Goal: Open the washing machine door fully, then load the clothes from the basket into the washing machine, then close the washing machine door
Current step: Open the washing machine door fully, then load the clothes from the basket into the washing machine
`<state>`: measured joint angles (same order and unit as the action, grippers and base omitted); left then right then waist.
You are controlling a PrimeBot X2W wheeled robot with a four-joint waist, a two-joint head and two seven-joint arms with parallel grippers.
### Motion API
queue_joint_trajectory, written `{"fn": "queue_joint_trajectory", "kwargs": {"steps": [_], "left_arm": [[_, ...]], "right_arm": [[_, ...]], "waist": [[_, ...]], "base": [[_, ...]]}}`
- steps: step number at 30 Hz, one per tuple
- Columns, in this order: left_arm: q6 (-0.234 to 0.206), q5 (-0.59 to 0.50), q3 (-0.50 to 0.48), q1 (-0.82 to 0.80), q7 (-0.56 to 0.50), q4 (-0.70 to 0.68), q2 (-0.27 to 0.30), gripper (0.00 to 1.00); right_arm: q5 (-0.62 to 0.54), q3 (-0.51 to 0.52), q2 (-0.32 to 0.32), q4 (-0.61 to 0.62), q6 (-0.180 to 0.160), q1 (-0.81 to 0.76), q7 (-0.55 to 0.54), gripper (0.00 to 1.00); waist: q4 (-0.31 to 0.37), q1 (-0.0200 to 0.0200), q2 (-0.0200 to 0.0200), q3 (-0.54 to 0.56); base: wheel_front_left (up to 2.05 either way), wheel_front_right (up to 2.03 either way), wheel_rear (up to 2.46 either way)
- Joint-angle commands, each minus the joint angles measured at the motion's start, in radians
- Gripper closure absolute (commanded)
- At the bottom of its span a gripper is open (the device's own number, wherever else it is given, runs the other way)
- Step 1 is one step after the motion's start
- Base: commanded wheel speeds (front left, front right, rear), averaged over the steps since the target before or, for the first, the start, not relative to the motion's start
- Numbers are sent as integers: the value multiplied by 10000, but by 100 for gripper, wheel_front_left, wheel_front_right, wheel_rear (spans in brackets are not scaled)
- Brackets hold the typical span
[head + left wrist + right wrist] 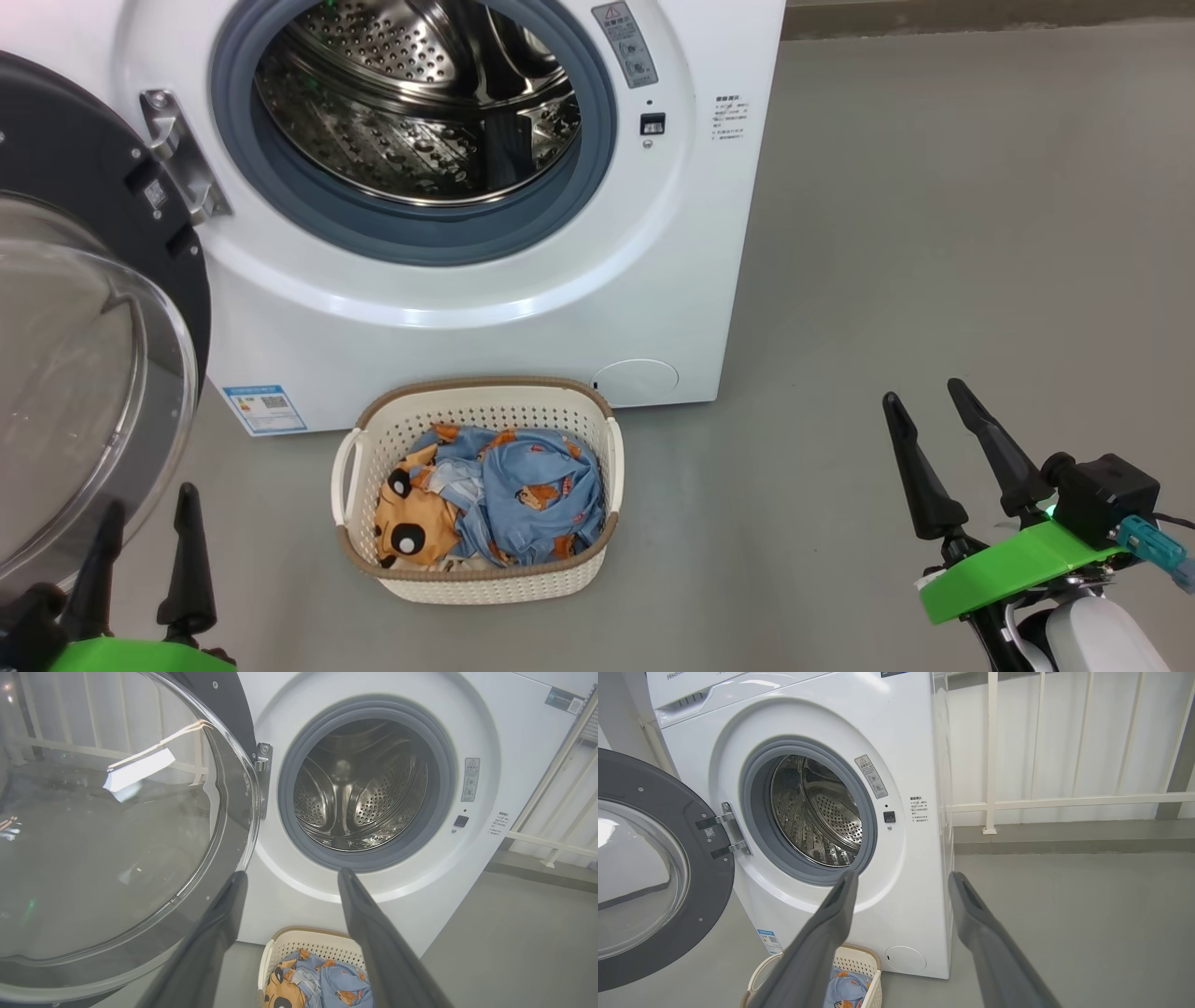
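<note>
The white washing machine stands with its steel drum bare. Its round black washing machine door with the glass porthole is swung out wide to the left. On the floor in front sits the cream basket, holding the light blue clothes with an orange bear face. My left gripper hangs open at the lower left, just beside the door glass. Well right of the basket my right gripper is open with nothing in it.
Grey floor spreads to the right of the machine. In the right wrist view a white railing and a low kerb run behind the machine's right side. The open door takes up the space on the left.
</note>
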<state>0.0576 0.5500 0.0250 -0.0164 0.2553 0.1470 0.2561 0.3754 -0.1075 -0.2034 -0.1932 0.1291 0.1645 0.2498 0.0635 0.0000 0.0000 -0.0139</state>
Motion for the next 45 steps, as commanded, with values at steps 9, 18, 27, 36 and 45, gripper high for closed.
{"fn": "queue_joint_trajectory", "kwargs": {"steps": [9,18,27,36,45], "left_arm": [[94,-251,-530,-284,64,-186,101,0],[117,-351,-565,-282,64,-173,47,0],[139,-362,-558,-295,64,-130,33,0],[159,-372,-549,-283,64,-134,23,0],[157,-371,-519,-294,64,-150,51,0]], "right_arm": [[29,-162,-26,287,16,106,120,0],[55,-173,-38,282,16,106,120,0],[42,-178,-51,298,16,119,120,0],[32,-212,-64,309,16,98,120,0],[28,-267,-75,309,16,95,120,0]], "waist": [[5,0,0,6],[-3,0,0,-9],[-12,0,0,-12],[-14,0,0,3],[-36,0,0,-34]], "base": [[0,0,0],[0,0,0],[0,0,0],[0,0,0],[61,-61,0]]}}
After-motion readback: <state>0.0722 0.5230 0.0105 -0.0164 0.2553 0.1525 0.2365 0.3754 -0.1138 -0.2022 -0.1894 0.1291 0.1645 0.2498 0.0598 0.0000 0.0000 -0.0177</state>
